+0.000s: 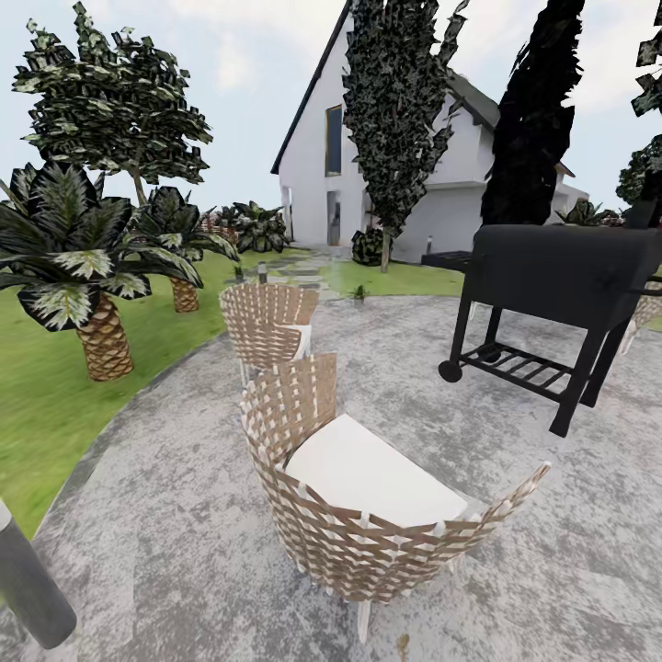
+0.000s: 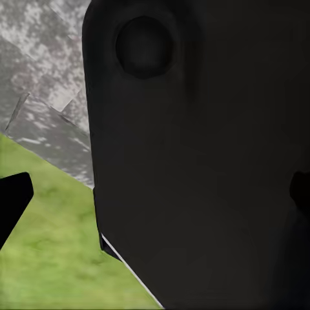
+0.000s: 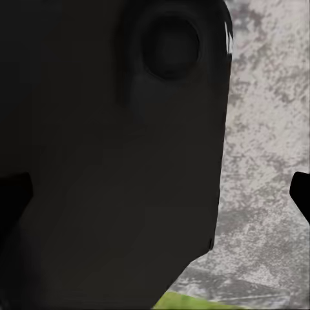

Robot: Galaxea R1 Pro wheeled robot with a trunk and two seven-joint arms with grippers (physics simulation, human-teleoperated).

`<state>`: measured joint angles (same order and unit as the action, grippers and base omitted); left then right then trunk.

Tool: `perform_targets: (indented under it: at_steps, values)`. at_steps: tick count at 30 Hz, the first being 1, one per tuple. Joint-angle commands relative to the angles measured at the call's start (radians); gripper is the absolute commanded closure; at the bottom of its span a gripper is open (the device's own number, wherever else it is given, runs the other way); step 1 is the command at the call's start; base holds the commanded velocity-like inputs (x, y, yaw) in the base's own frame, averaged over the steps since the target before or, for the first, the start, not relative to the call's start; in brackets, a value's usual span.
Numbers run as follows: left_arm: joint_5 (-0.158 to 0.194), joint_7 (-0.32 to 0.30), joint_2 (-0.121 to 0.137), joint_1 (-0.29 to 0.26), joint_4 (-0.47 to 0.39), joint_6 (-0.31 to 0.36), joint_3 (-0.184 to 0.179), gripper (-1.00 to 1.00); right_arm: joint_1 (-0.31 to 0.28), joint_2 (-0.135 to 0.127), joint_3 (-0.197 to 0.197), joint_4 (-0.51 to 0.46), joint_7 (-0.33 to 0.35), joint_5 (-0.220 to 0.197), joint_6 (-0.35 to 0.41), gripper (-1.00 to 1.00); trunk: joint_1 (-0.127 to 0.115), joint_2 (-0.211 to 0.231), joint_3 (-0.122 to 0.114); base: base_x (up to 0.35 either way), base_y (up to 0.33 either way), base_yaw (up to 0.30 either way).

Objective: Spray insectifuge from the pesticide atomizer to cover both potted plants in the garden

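From where the robot stands, the round grey patio (image 1: 165,515) spreads wide underfoot, its curved edge meeting the lawn (image 1: 37,405) on the left. Two woven wicker chairs block the middle: the nearer chair (image 1: 368,496), with a white cushion, sits just ahead, and the farther chair (image 1: 268,324) stands right behind it. To the right a black barbecue grill (image 1: 552,294) stands on legs and wheels, well apart from the chairs, with a broad bare strip of paving between them. On the grass, two palms with scaly brown trunks (image 1: 101,340) stand near the patio edge. A stepping-stone path (image 1: 303,267) runs from the patio's far side toward the white house (image 1: 317,184), with tall dark trees (image 1: 400,101) beside it. A grey rounded post (image 1: 28,579) cuts across the lower left corner.

Both wrist cameras look down past a large dark body of the robot close to the lens; the left one sees lawn and the paving edge (image 2: 45,135), the right one mostly paving (image 3: 265,161). Dark finger tips (image 2: 13,200) (image 3: 300,194) peek in at the frame sides, so I cannot tell whether either gripper is spread or clenched. The atomizer and potted plants are nowhere I can make out.
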<state>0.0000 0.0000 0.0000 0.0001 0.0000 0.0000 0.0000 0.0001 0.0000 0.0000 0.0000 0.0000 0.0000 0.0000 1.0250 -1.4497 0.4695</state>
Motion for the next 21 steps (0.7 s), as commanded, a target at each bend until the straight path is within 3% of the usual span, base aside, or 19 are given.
perform_targets:
  at_steps: [1,5,15,21]
  values:
    - [-0.001,-0.002,-0.002,0.001,-0.006,-0.006,0.003,-1.00,-0.002,0.006,-0.001,-0.006,-0.004,0.005,-0.006,-1.00,0.000,0.000,0.000,0.000,0.000,0.000]
    - [0.003,-0.002,-0.002,0.001,-0.011,-0.028,0.003,-1.00,-0.003,0.028,0.000,-0.028,-0.003,0.005,-0.012,-1.00,0.000,0.000,0.000,0.000,0.000,0.000]
    - [0.008,-0.002,-0.002,0.003,-0.010,-0.003,0.003,-1.00,-0.003,0.021,0.002,-0.061,-0.004,0.005,-0.010,-1.00,0.000,0.000,0.000,0.000,0.000,0.000]
    - [0.008,-0.002,-0.003,0.002,-0.021,-0.029,-0.002,-1.00,-0.003,0.008,0.002,-0.089,-0.005,0.005,-0.043,-1.00,0.000,0.000,0.000,0.000,0.000,0.000]
